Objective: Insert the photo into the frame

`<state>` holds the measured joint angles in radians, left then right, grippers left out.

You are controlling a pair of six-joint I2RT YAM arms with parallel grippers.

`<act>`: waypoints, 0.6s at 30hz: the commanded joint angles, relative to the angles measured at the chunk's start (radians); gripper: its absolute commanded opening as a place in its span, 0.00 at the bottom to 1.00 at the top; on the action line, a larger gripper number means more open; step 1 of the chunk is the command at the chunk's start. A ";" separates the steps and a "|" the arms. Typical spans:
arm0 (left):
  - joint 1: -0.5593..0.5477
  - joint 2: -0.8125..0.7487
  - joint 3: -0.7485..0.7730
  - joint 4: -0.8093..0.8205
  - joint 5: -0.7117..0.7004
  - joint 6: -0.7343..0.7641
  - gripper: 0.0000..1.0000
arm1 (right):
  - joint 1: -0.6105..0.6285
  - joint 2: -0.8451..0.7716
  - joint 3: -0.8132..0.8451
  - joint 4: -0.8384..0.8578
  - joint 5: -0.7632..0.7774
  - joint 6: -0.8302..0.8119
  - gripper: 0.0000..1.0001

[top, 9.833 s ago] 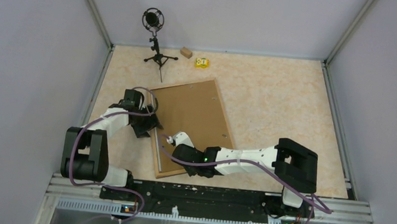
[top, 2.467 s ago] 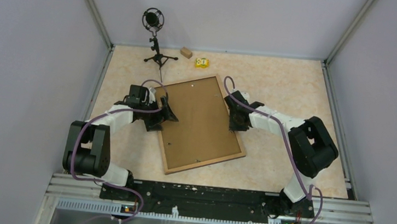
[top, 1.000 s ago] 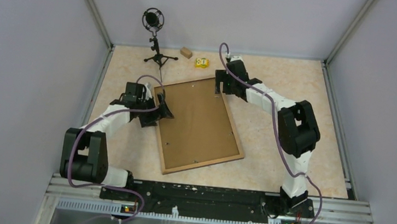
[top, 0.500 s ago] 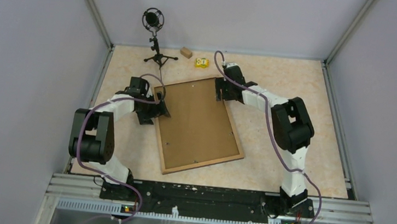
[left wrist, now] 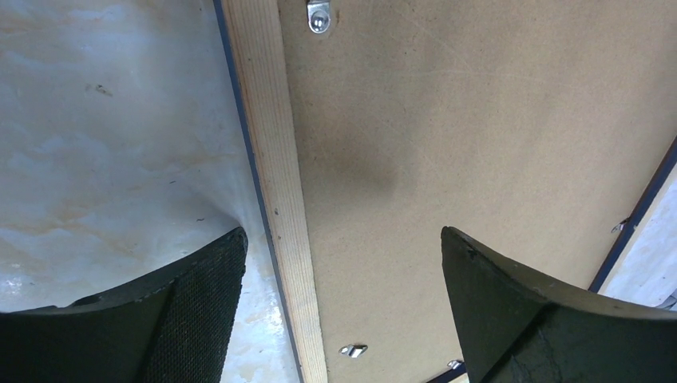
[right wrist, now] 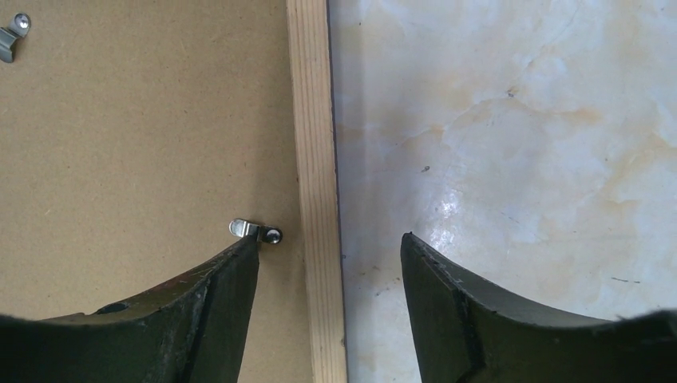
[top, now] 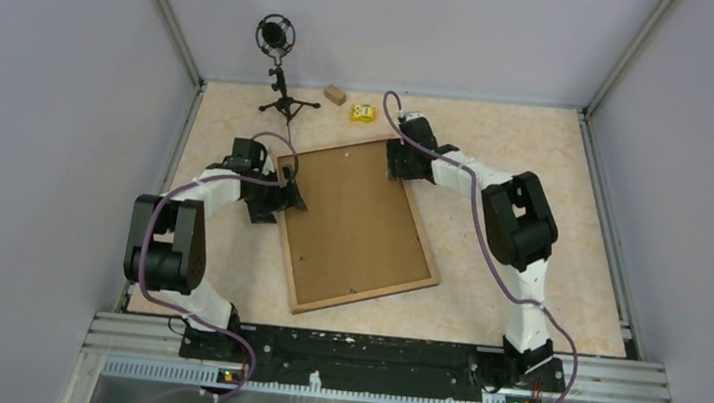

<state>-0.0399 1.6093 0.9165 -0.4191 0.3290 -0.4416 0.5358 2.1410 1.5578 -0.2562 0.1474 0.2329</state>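
Top external view shows the large thin-rimmed rectangular picture frame of light wood (top: pixel 364 293) lying flat and back-up on the beige marbled worktop (top: pixel 505 166), turned at a slant, with a plain brown backing board (top: pixel 356 221) filling it. The left fingers (top: pixel 279 201) sit at the frame's left long side near its far corner. The right fingers (top: pixel 397 163) sit at the far right corner.

Left wrist view has that pair spread wide apart and gripping nothing. They straddle the light wood rim (left wrist: pixel 275 183), one finger over the worktop and the other over the backing board, and a dark blue edge shows along the rim's outer side. Two small metal clips (left wrist: pixel 318 16) are fixed to the board by the rim.

Right wrist view also shows its pair spread apart and empty, one finger over the board, the other over the worktop, with the rim between them and a silver clip (right wrist: pixel 255 230) just off one fingertip.

At the far edge stand a black microphone on a tripod (top: pixel 277 41), a small wooden block (top: pixel 334 94) and a small yellow object (top: pixel 362 113).
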 commanded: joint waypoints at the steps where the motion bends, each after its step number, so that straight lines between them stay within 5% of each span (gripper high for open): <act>1: 0.002 0.015 0.008 0.011 0.035 0.018 0.94 | 0.006 0.039 0.051 -0.015 0.025 0.011 0.64; 18: 0.003 0.016 0.005 0.022 0.059 0.015 0.94 | 0.006 0.073 0.078 -0.032 0.040 0.045 0.64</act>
<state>-0.0402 1.6154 0.9165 -0.4129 0.3771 -0.4419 0.5365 2.1643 1.5925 -0.2779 0.1513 0.2558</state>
